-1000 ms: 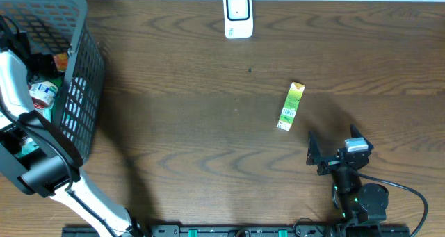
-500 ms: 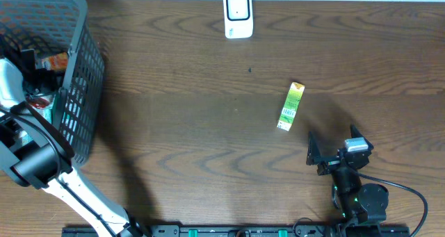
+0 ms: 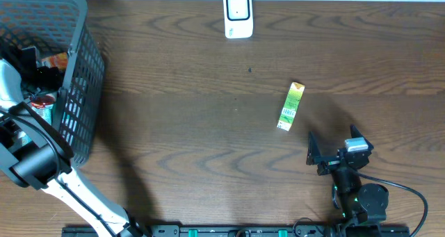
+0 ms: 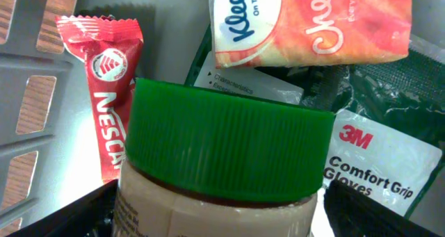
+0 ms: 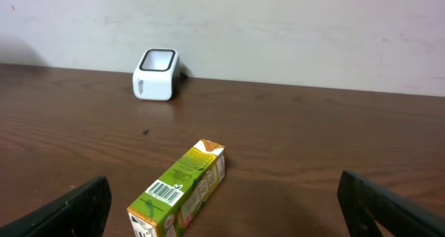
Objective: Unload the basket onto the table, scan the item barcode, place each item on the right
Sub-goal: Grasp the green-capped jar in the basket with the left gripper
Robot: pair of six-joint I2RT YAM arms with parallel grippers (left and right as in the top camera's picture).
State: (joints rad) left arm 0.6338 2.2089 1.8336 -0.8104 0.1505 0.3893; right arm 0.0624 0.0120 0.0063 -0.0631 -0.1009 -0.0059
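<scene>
A jar (image 4: pixel 215 195) with a ribbed green lid (image 4: pixel 226 143) lies on its side inside the gray mesh basket (image 3: pixel 80 91) at the left edge of the overhead view, framed by the left gripper (image 4: pixel 219 209), whose dark fingers (image 4: pixel 69 213) sit spread to either side of the glass; whether they press it or stand just clear cannot be told. Around the jar lie a red Nescafé sachet (image 4: pixel 104 105) at upper left of the wrist view, an orange Kleenex pack (image 4: pixel 313 25) at upper right and a 3M Comfort Grip glove packet (image 4: pixel 379 160) at lower right. Out on the dark wooden table (image 3: pixel 195 126), the white scanner (image 3: pixel 238 14) stands at the top center of the overhead frame, well apart from the basket. A green carton (image 3: pixel 291 106) lies flat right of center, its barcode facing up. The right gripper (image 3: pixel 332 150) rests near the lower right, just below the carton, jaws spread wide and holding nothing.
</scene>
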